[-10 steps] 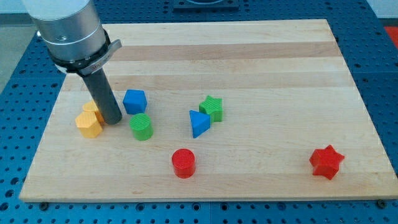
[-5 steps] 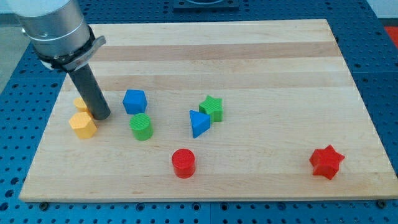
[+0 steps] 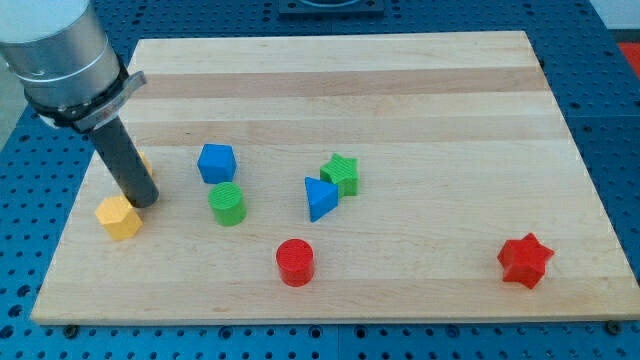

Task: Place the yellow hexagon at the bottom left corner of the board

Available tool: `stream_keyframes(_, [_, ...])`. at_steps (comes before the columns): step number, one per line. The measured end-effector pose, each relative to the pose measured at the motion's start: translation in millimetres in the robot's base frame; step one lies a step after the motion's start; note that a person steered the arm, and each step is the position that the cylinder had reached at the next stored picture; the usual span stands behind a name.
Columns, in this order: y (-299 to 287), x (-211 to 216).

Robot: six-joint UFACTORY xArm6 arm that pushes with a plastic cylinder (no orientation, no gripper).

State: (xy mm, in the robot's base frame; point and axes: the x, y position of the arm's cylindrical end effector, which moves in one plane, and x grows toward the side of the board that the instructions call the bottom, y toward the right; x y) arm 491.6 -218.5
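**Ana:** Yellow hexagon (image 3: 119, 217) sits near the view's left edge of the table (image 3: 420, 100), a good way above the bottom left corner. My tip (image 3: 143, 199) is just at its upper right, touching it or very nearly.

**Ben:** And the fingers?

**Ana:** None on this arm, only the rod, so nothing opens, closes or holds. It can only push.

**Ben:** Which step is this, would you say?

**Ana:** The push toward the corner looks under way but not finished. The tip stands on the side away from the corner, which is the right side to shove from.

**Ben:** What does the next move need?

**Ana:** A push down and to the view's left, kept behind the block's middle so it doesn't slip off sideways, and stopped before it goes over the edge. A second yellow block (image 3: 144, 160) peeks out behind the rod; its shape is hidden. The blue block (image 3: 216, 162) and green cylinder (image 3: 227, 203) are well clear.
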Motion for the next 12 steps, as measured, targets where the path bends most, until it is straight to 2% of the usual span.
stream_keyframes(2, [-1,9])
stream_keyframes(7, [-40,-3])
stream_keyframes(12, [-41,46])
